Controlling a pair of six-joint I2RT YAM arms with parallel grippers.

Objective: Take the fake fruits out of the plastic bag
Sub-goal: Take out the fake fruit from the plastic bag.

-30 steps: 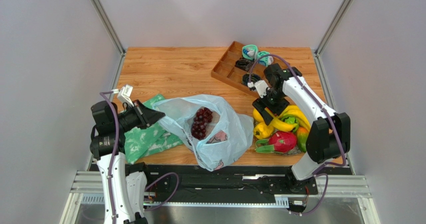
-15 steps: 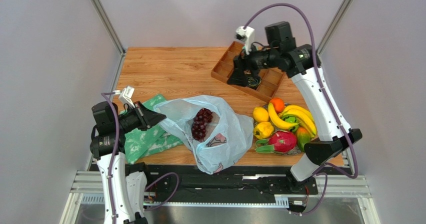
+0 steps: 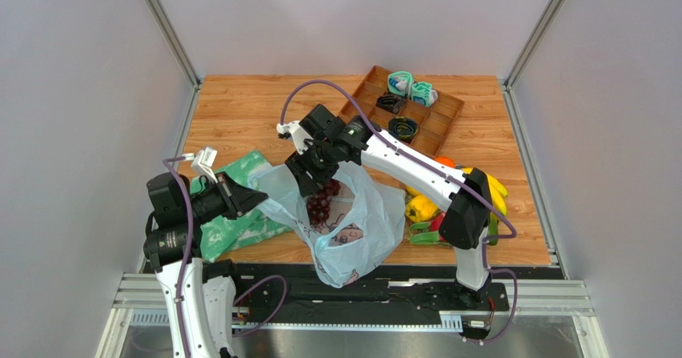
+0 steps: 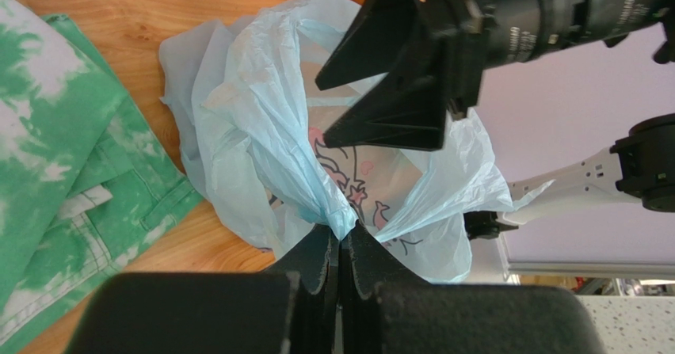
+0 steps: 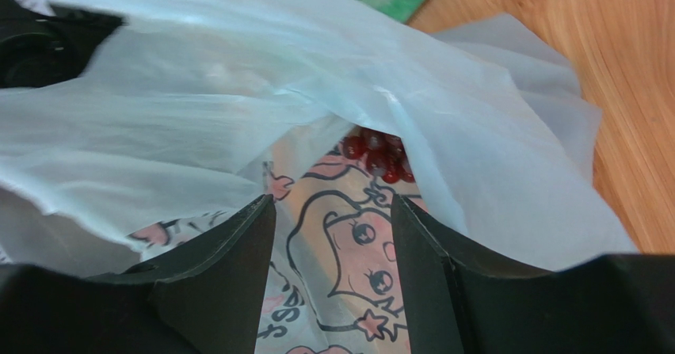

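Centre of the overhead view: plastic bag [image 3: 364, 218], pale blue and crinkled, lying on the wooden counter [image 3: 256, 110], mouth gaping toward the upper left. Inside, close to the mouth: purple grapes [image 3: 320, 204], dark and glossy. At the bag's left edge: left tool [image 3: 254, 198], pressed together on a bunched fold of the film, pinching it. Just over the mouth: right tool [image 3: 308, 180], fingers spread, nothing gripped between them, tips aimed down at the opening. From the right wrist view, cartoon print and the grapes just beyond those tips. Right of the bag, on the counter: yellow pepper [image 3: 419, 208], banana bunch [image 3: 498, 186] and orange [image 3: 445, 162], partly hidden behind the right arm. Lower left, just beside the bag: green-and-white cloth [image 3: 232, 222]. Upper right: wooden tray [image 3: 359, 102] holding small items.
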